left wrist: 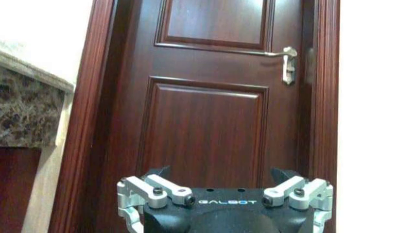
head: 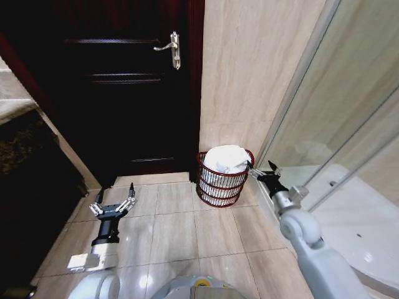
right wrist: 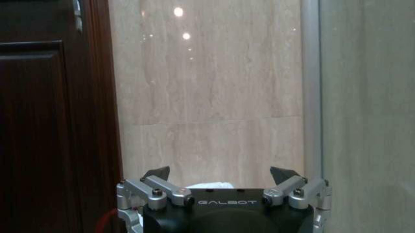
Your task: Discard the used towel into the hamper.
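Right tool (head: 260, 168), fingers spread and holding nothing, sits just right of centre in the head view, beside the rim of the hamper (head: 219, 187), where the white towel (head: 225, 159) lies heaped. Lower left, the left tool (head: 113, 204) hangs wide open over the floor tiles (head: 181, 230).

From the left wrist, that empty tool (left wrist: 224, 180) faces the dark door (left wrist: 207, 97) and its handle (left wrist: 285, 58).

From the right wrist, the parted tool (right wrist: 220, 177) frames a sliver of towel (right wrist: 209, 185) before the marble wall (right wrist: 207, 87).
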